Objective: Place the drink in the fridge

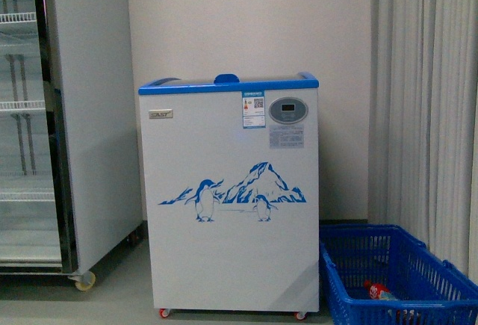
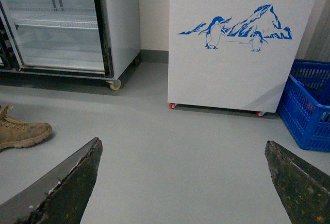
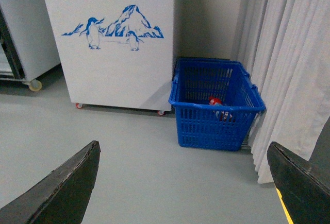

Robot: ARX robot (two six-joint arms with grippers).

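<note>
Drink (image 3: 215, 102): lying in the blue basket (image 3: 216, 112), red cap showing. The basket is sitting on the floor at 4 o'clock of the fridge (image 1: 231, 213), just beside it. Left fingers (image 2: 77, 183) and right fingers (image 3: 72, 183): standing wide apart, holding nothing, hanging well apart from the drink.

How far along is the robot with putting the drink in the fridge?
Nothing looks done: the drink lies in the blue basket beside the fridge. Nothing is in hand: the left gripper and right gripper are open, empty. Remaining: grasp the drink, place it inside.
</note>
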